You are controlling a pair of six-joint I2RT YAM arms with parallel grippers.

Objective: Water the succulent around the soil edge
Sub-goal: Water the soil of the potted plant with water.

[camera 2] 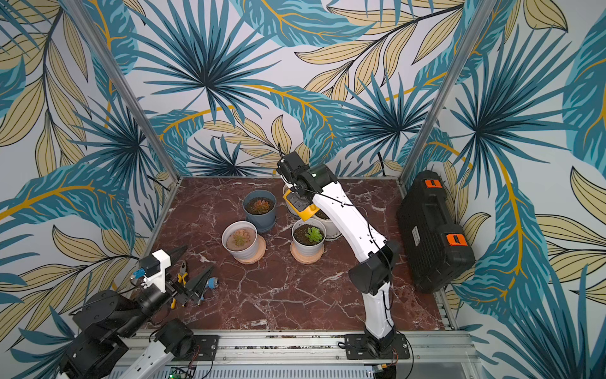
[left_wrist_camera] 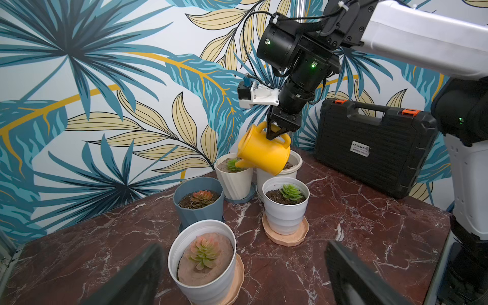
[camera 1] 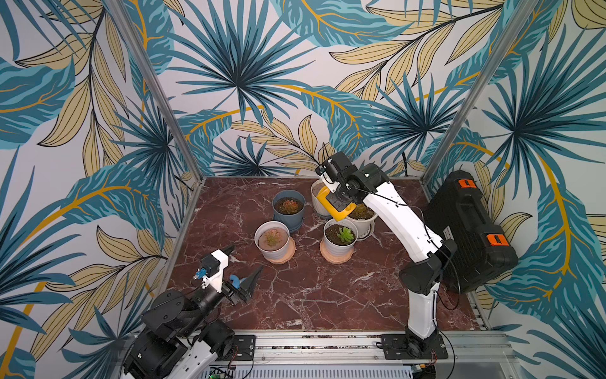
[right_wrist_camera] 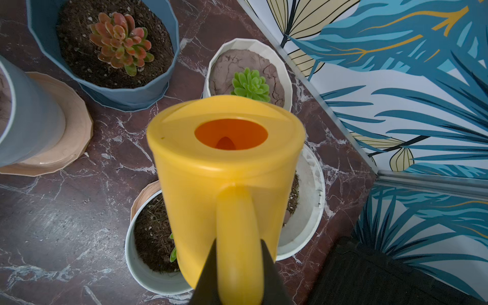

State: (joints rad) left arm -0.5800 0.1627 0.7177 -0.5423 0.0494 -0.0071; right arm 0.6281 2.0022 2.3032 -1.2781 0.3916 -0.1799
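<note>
My right gripper (right_wrist_camera: 239,243) is shut on the handle of a yellow watering can (right_wrist_camera: 224,163), seen in both top views (camera 1: 334,208) (camera 2: 306,213). The can is tipped forward in the air. In the left wrist view its spout (left_wrist_camera: 240,163) reaches over the back white ribbed pot (left_wrist_camera: 233,182), next to that pot's green succulent (left_wrist_camera: 232,164) (right_wrist_camera: 250,84). The cracked pale soil (right_wrist_camera: 229,68) around the plant shows no water stream. My left gripper (camera 1: 244,262) (left_wrist_camera: 245,277) stands open near the table's front left, holding nothing.
A blue pot (camera 1: 288,210) with a reddish succulent, two white pots on saucers (camera 1: 272,239) (camera 1: 339,238) and a wide white pot (camera 1: 364,218) under the can crowd the middle. A black case (camera 1: 469,229) lies at the right. Pliers (camera 2: 182,277) lie by the left gripper.
</note>
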